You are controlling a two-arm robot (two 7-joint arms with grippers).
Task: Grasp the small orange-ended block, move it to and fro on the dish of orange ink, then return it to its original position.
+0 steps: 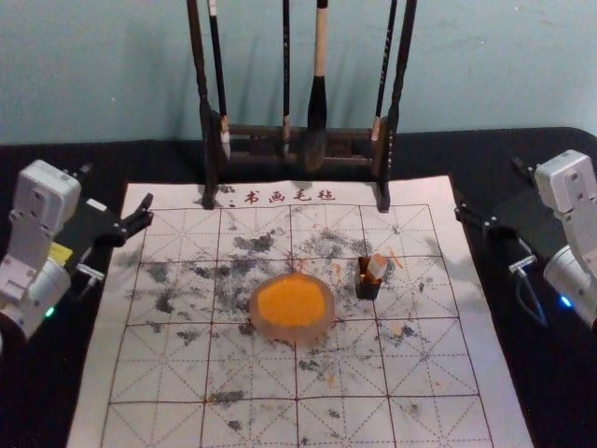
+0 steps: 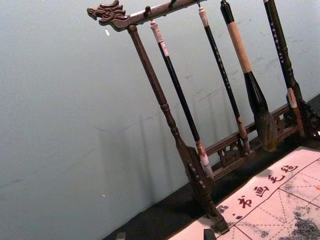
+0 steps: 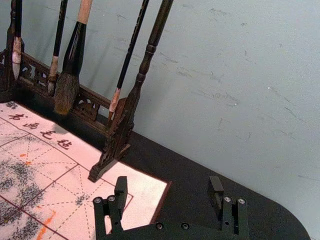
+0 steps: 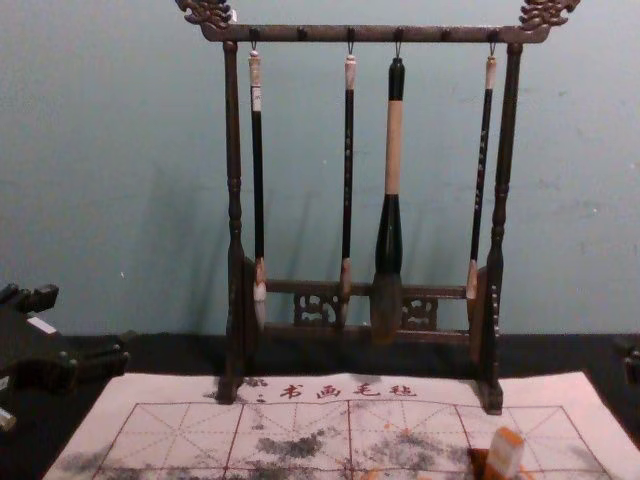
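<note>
Right tool (image 3: 167, 186) stands open and should align squarely over the orange-ended block (image 1: 377, 267) leftward, gripping clear of the black holder (image 1: 367, 290)

A calligraphy or ink-painting corner: long-handled brushes (image 4: 393, 150) hang from a dark carved wooden rack (image 4: 300, 34), and a white practice mat (image 1: 93, 411) with red gridlines, Chinese characters and ink smudges lies on a black-covered table (image 1: 47, 401), bearing a round, pale-rimmed dish of orange ink (image 1: 294, 301). Whether the room is a studio, classroom or lab, I can't tell
</note>
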